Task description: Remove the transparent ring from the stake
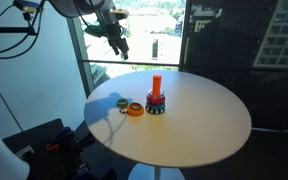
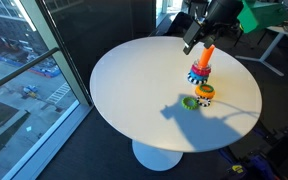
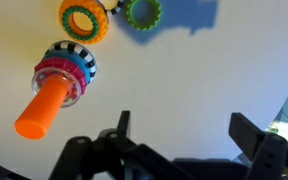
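Orange-red and upright, the short cylindrical plastic stake (image 3: 44,108) lies to the left of my tool (image 3: 184,135) and a little ahead of it in the wrist view, not between the fingers. The tool is spread wide with nothing in it. In both exterior views it hangs high above the round white table (image 1: 204,125), well apart from the peg.

I read the flat, clear transparent ring (image 3: 54,82) as the pale rim at the top of the stack of coloured toothed rings (image 3: 74,62) around the stake's foot. It is faint and I can't be sure of its edge.

The stake's long axis is vertical, so I judge the ring has to come straight up over the top. I'd shift left, come down with a finger either side of the peg, then pinch the rim.

Further ahead lie a loose yellow-orange toothed ring (image 3: 82,20) and a green toothed ring (image 3: 141,12), just beside each other and off my line. The peg itself is the main obstacle.
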`<state>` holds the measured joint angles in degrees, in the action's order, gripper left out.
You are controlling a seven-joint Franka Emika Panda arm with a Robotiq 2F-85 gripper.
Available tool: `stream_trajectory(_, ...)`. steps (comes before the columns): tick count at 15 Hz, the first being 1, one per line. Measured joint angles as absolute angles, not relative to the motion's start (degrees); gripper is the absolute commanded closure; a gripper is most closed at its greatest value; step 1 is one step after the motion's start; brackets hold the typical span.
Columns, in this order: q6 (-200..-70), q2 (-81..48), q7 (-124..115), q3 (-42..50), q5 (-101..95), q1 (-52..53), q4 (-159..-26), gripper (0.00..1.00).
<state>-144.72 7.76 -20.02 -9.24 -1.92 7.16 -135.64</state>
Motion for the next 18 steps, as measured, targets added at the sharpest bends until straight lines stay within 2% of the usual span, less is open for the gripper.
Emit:
stream_trajectory(9,-140.78,3.72,-35.29,-7.56,-13.93,1.46,-133.53,0.0)
stream_trajectory(18,-140.98,-2.83,-49.49,-4.78,-22.88,1.45,-132.51,0.0)
